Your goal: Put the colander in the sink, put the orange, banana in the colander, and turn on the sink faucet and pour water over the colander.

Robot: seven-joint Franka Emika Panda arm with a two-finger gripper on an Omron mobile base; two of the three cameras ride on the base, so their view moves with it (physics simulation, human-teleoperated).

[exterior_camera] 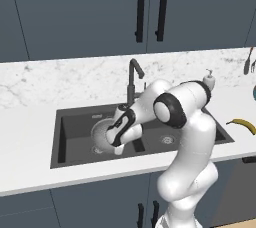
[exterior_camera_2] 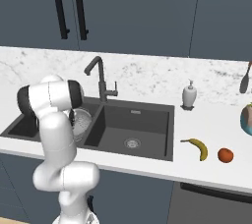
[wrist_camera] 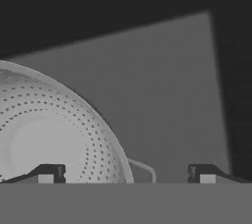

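Dark fingertips (wrist_camera: 49,173) stand wide apart at the bottom of the hand view, straddling the colander's (wrist_camera: 54,134) rim and side handle with nothing clamped between them. The gripper (exterior_camera: 118,141) hangs low in the left basin of the sink (exterior_camera: 62,137), just over the colander, which sits upright on the basin floor. I'd judge step 1 done: the colander is in the sink and released. What is left is the fruit and the water. The banana (exterior_camera_2: 198,148) and the orange (exterior_camera_2: 225,155) lie side by side, not touching, on the counter (exterior_camera_2: 197,174) to the right of the sink, well apart from the colander. So the next move calls for lifting the hand clear of the basin wall and swinging across the right basin to whichever fruit goes first; the orange is round and may roll under a poor pinch. The faucet (exterior_camera_2: 100,79) stands behind the divider with its spout bent forward over the divider, its lever on the side, and a white soap dispenser (exterior_camera_2: 189,95) sits further right. Pale marbled stone makes the counter and backsplash, with dark blue-grey cabinets (exterior_camera: 90,7) above bearing 2 black bar handles.
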